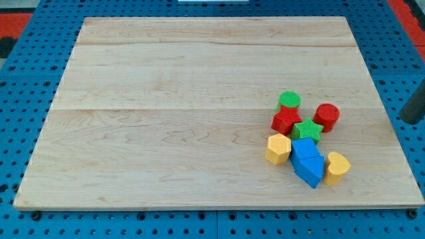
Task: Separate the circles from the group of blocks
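Note:
A group of blocks lies at the board's lower right. A green circle [289, 101] is at its top, touching a red star [286, 121] below it. A red circle [327, 115] sits at the upper right, next to a green star [307, 131]. Below them are a yellow hexagon [278, 149], two blue blocks [305, 149] [309, 170] and a yellow heart-like block [337, 166]. My tip [406, 119] shows at the view's right edge, just off the board and well to the right of the red circle.
The wooden board [199, 99] rests on a blue pegboard table [20, 99]. Its right edge runs just left of my tip. The group lies near the board's bottom edge.

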